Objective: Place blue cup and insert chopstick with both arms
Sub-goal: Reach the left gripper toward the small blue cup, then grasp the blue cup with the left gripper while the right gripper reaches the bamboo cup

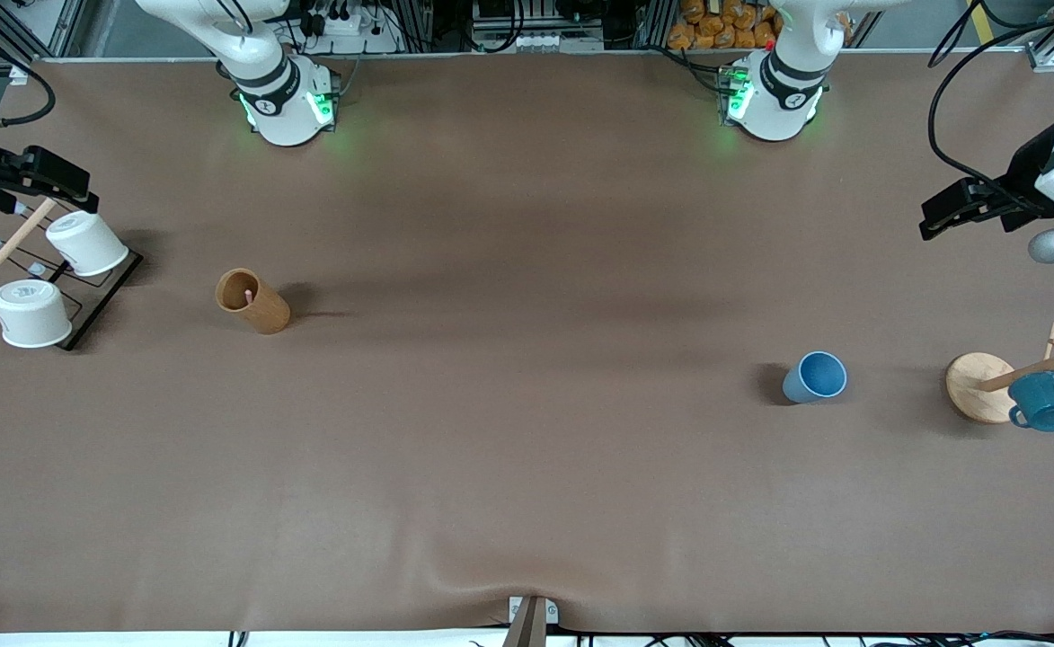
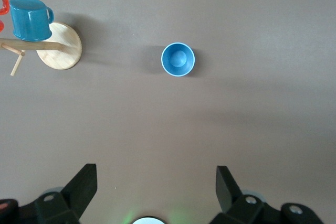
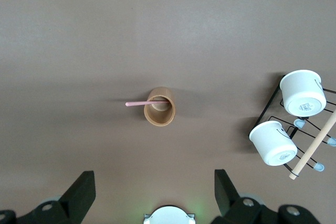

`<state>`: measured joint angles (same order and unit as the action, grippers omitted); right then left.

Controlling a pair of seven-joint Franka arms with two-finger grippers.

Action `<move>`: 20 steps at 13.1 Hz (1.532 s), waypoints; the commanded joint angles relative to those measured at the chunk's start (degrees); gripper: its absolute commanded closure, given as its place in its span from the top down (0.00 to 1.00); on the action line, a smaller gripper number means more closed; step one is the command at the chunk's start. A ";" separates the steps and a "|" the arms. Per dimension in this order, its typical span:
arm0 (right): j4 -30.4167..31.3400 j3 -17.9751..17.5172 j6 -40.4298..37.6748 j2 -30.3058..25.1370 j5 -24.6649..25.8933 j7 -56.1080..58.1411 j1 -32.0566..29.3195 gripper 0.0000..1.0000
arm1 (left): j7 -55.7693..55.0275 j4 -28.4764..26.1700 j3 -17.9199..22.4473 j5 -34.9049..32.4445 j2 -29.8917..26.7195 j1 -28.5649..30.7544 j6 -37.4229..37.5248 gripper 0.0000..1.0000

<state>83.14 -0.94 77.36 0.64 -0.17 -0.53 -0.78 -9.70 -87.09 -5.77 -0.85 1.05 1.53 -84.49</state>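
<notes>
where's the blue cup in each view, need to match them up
Front view: the blue cup stands on the brown table, toward the left arm's end, beside the round wooden stand.
Left wrist view: the blue cup shows in the upper middle, seen from above, open and empty.
Right wrist view: not in it.
Shared landmark: the wooden stand with the teal mug on it.

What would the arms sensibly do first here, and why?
Probably the left tool should come down over the blue cup. It hangs open above the bare table, holding nothing, and the cup stands alone and upright. The chopstick sits in the brown cup, and the right tool waits open above.
</notes>
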 commanded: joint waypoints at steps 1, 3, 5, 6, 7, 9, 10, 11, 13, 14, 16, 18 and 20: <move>-0.43 -0.12 -0.11 -0.28 -0.54 -0.70 -0.36 1.00 | 1.35 0.17 1.02 1.12 -1.14 -0.30 1.08 1.00; -0.52 -0.12 -0.11 -0.28 -0.54 -0.70 -0.36 1.00 | 1.96 0.34 0.58 1.12 -0.97 0.14 1.08 1.00; -0.52 -0.12 -0.11 -0.28 -0.45 -0.79 -0.36 1.00 | 1.96 2.10 0.84 0.68 0.34 0.14 1.08 1.00; -0.52 -0.12 -0.11 -0.28 -0.45 -0.70 -0.36 1.00 | 1.96 2.10 0.85 1.11 0.96 0.14 0.99 1.00; -0.52 -0.12 -0.11 -0.28 -0.45 -0.70 -0.36 1.00 | 1.96 2.02 0.85 1.12 1.75 0.23 0.38 1.00; -0.52 -0.12 -0.11 -0.28 -0.45 -0.70 -0.36 1.00 | 1.79 1.23 1.20 0.68 4.38 0.31 -3.55 1.00; -0.52 -0.12 -0.11 -0.28 -0.45 -0.70 -0.36 1.00 | 1.70 1.05 1.28 0.50 6.48 0.23 -5.15 1.00; -0.52 -0.12 -0.11 -0.28 -0.54 -0.70 -0.36 1.00 | 1.61 0.53 1.20 0.50 7.90 0.84 -6.99 1.00; -0.44 -0.12 -0.11 -0.28 -0.54 -0.70 -0.36 1.00 | 1.70 -3.50 1.20 0.50 8.26 1.54 -12.25 1.00; -0.43 -0.12 -0.02 -0.28 -0.54 -0.70 -0.36 1.00 | 1.70 -6.39 1.20 0.50 8.35 1.63 -16.02 1.00; -0.35 -0.12 -0.02 -0.11 -0.62 -0.70 -0.36 1.00 | 1.96 -11.84 1.11 0.42 9.75 3.98 -24.20 1.00; -0.09 -0.12 -0.02 0.15 -0.62 -0.70 -0.36 1.00 | 2.14 -16.85 0.58 0.50 11.25 4.19 -32.36 1.00; 0.35 -0.12 0.68 0.24 -0.62 -0.70 -0.27 1.00 | 2.66 -21.08 0.23 0.50 11.69 3.91 -38.71 1.00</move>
<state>83.28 -0.91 77.46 0.76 -0.17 -0.53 -0.78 -8.07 -104.21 -4.81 -0.86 13.70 5.42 -118.59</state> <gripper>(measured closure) 0.000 0.000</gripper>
